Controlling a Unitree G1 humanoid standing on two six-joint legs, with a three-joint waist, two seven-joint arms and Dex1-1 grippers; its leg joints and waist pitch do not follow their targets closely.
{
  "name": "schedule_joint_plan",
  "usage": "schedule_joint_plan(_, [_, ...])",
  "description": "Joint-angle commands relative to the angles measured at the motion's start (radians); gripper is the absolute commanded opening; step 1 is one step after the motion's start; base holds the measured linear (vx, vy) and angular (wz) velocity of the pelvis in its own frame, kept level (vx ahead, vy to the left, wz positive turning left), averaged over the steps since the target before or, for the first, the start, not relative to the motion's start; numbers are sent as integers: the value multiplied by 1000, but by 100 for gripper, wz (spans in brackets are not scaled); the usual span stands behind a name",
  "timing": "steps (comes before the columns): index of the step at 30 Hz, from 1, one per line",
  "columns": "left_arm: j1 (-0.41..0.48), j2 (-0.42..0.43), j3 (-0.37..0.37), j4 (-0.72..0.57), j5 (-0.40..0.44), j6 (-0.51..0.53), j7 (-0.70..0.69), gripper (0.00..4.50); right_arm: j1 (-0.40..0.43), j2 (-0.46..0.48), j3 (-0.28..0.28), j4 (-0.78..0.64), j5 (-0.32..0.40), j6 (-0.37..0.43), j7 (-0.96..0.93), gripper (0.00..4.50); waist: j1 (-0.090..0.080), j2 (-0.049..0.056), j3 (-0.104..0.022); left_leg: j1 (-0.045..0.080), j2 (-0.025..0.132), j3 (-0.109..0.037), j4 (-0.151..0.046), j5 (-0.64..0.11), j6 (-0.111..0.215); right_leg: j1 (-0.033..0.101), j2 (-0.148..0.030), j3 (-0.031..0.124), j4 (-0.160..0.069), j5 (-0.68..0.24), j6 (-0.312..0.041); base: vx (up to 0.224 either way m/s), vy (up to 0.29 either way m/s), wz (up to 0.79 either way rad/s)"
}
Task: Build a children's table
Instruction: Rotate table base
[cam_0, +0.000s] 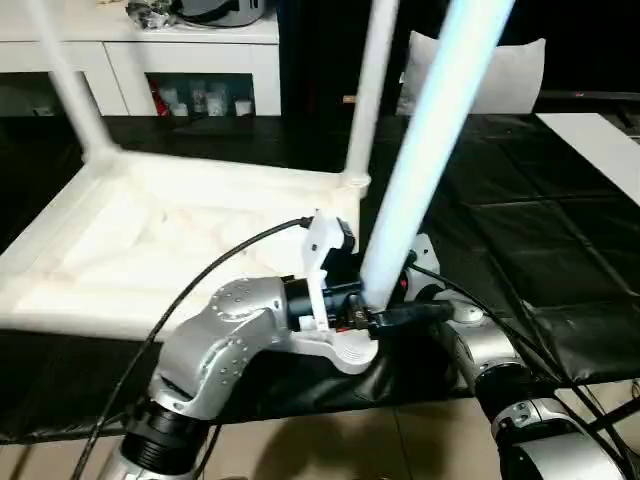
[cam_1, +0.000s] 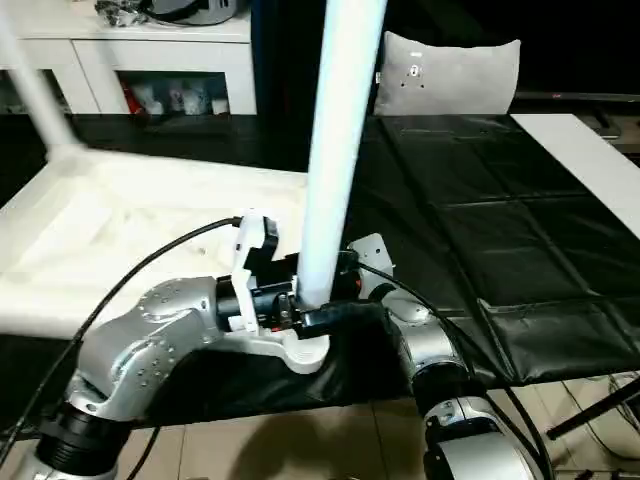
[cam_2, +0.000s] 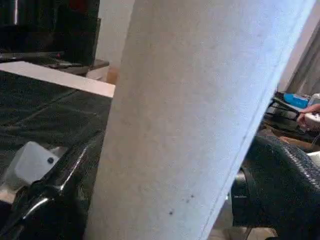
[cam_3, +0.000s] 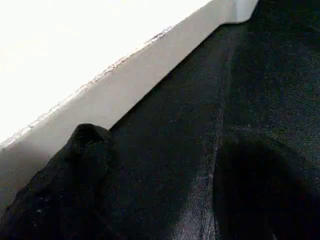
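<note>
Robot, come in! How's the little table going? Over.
Left gripper holding a loose leg upright. Right gripper open over the black mat. Tabletop upside down, two legs in. Nothing blocking.

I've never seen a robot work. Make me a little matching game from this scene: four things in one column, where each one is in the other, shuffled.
Things:
1. tabletop
2. nearest leg
3. grey pillow
4. white cabinet

Places:
A. beyond the tabletop, at the back
B. upright between the fingers of the left gripper
C. lying upside down on the black mat
D. propped at the mat's far edge

Pairs: 1-C, 2-B, 3-D, 4-A
</note>
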Motion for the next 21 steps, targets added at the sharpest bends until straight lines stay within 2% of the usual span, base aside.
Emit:
schedule_joint_plan(1, [-33,-30,-36,13,18,-28,3,446,-15,6,-1,6,1,-14,3,450,8,11,-74,-24,30,2,-61,-86,63,71,-93,72,-78,-290,-94,0,0,0])
schedule_joint_plan(2, [-35,-31,-34,18,24,-34,9,446,-15,5,-3,6,1,-15,2,450,9,12,-73,-23,29,3,-60,-86,64,70,-93,73,-79,-294,-92,0,0,0])
schedule_joint_plan(3, [-51,-40,-24,61,71,-80,53,446,-15,-5,-12,9,0,-16,-10,450,10,16,-74,-23,29,2,-59,-85,66,70,-93,72,-80,-298,-88,0,0,0])
schedule_joint_plan(4, [-74,-32,-11,120,130,-132,104,446,-7,-24,-26,3,7,-19,-10,450,11,10,-73,-21,27,4,-60,-87,70,68,-89,70,-85,-315,-73,0,0,0])
schedule_joint_plan(5, [-77,-30,-9,128,138,-140,110,446,-6,-27,-29,2,8,-20,-9,450,14,11,-73,-20,22,6,-58,-92,74,68,-87,68,-89,-340,-53,0,0,0])
schedule_joint_plan(6, [-83,-24,-5,147,159,-162,124,446,0,-38,-34,-4,11,-20,-6,450,15,4,-75,-22,23,5,-59,-90,74,71,-91,67,-90,-357,-40,0,0,0])
schedule_joint_plan(9, [-77,-11,10,151,161,-173,110,446,20,-63,-48,-33,26,-12,26,450,20,9,-77,-23,24,5,-58,-74,79,68,-92,68,-88,-358,-29,0,0,0])
schedule_joint_plan(11, [-42,39,16,126,130,-155,28,446,57,-102,-64,-107,53,3,89,450,27,10,-78,-24,27,4,-58,-67,85,68,-93,69,-84,-337,-27,0,0,0])
schedule_joint_plan(12, [-40,42,16,125,127,-154,23,446,59,-104,-65,-112,55,3,93,450,26,18,-78,-24,28,3,-59,-68,87,67,-93,70,-83,-333,-29,0,0,0])
schedule_joint_plan(13, [-28,63,18,122,114,-155,-10,446,77,-121,-68,-151,72,12,138,450,23,13,-79,-24,28,4,-59,-67,88,66,-90,68,-82,-322,-35,0,0,0])
schedule_joint_plan(16, [0,129,8,112,105,-146,-77,446,128,-168,-58,-251,102,34,244,450,27,16,-78,-25,27,4,-59,-77,101,66,-89,68,-86,-340,-31,0,0,0])
schedule_joint_plan(18, [8,169,-4,125,133,-172,-99,446,152,-197,-45,-292,107,40,293,450,25,17,-77,-24,26,5,-60,-85,98,64,-89,65,-91,-365,-31,0,0,0])
schedule_joint_plan(19, [4,195,-3,150,153,-195,-112,446,166,-226,-37,-312,107,34,327,450,26,11,-77,-22,25,5,-60,-89,99,64,-86,63,-94,-374,-27,0,0,0])
schedule_joint_plan(21, [-1,215,1,172,169,-213,-125,446,179,-250,-33,-335,108,34,356,450,28,14,-74,-21,22,6,-60,-95,102,63,-86,64,-98,-398,-11,0,0,0])
